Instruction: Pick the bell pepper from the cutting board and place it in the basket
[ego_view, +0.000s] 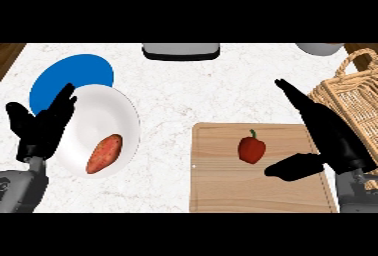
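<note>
A white marbled counter (221, 85) is filling the view, with a strip of brown wood showing at its far left edge. A wooden cutting board (221, 190) is lying at the lower right, and the red bell pepper (252, 148) is sitting on it toward the upper middle, green stem pointing away. The right hand (325, 132) is hovering over the board's right edge with its fingers stretched straight toward the far side and its thumb (291, 167) sticking out just right of and below the pepper — open, holding nothing, not touching the pepper as far as can be seen. The wicker basket (354, 90) is standing at the right edge of the counter, partly behind that hand, beyond the board's far right corner.

On the left, a white plate (111, 107) is carrying an orange sweet potato (105, 153) and overlapping a blue plate (74, 75) behind it. The left hand (40, 127) is resting open at the white plate's left rim, fingers up. At the far edge a grey appliance (181, 50) is sitting, and a grey bowl (321, 48) is peeking in near the basket.
</note>
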